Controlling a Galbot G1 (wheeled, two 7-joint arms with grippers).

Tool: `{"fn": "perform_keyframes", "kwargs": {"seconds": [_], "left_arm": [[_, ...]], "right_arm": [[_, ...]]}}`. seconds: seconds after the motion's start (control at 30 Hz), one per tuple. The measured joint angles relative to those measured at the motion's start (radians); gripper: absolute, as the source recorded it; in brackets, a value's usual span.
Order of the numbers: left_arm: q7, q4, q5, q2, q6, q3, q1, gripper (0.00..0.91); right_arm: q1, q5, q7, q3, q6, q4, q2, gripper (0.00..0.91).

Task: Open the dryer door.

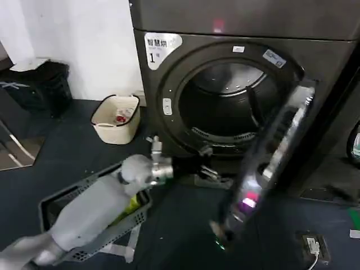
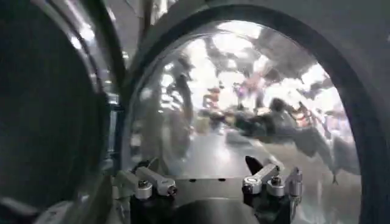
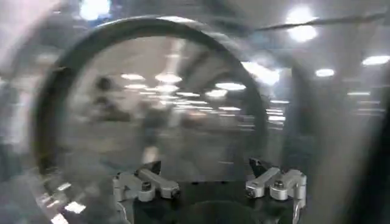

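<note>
The dryer (image 1: 236,73), a dark grey machine, fills the upper right of the head view, its round drum opening (image 1: 228,104) uncovered and the metal drum visible inside. A white label marked "1" sits at its upper left corner.

The dryer door (image 1: 270,163) is swung well out from the opening on its right-hand side, seen nearly edge-on and blurred, slanting from the machine's upper right down toward the floor in front. In the left wrist view its bulging glass (image 2: 244,103) rises straight ahead, mirroring the room; in the right wrist view the round ring and glass (image 3: 152,103) also lie directly ahead.

The left arm (image 1: 95,211), pale grey, reaches from the lower left toward the lower lip of the opening. The left tool (image 1: 205,163) is low at the opening's front edge, to the left of the door. In the left wrist view its fingers (image 2: 152,181) are spread wide apart with nothing between them, the glass just beyond.

The right tool (image 3: 210,182) has its fingers (image 3: 271,179) likewise spread wide and holding nothing, facing the door.

On the dark floor (image 1: 67,146) a grey slatted basket (image 1: 62,197) lies under the left arm, and a cream laundry basket (image 1: 115,118) stands near the dryer's left side.
</note>
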Motion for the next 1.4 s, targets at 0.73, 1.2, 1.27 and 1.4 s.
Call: {"fn": "perform_keyframes", "kwargs": {"seconds": [0.73,1.2,1.27,1.4], "left_arm": [[-0.153,0.186,0.120,-0.372,-0.045,0.196,-0.096,0.907],[-0.224,0.406,0.169,-0.514,-0.098,0.198,-0.147,0.907],[-0.229,0.428,0.177,-0.513,-0.099,0.199,-0.147,0.907],[-0.231,0.448,0.199,-0.513,-0.111,0.200,-0.140,0.907]], "right_arm": [[-0.161,-0.144,1.004,0.441,-0.140,-0.017,0.017,0.907],[-0.200,-0.151,1.012,0.568,-0.159,-0.029,-0.005,0.907],[-0.200,-0.151,1.008,0.569,-0.158,-0.029,-0.006,0.907],[-0.200,-0.151,1.005,0.569,-0.158,-0.028,-0.006,0.907]]}}
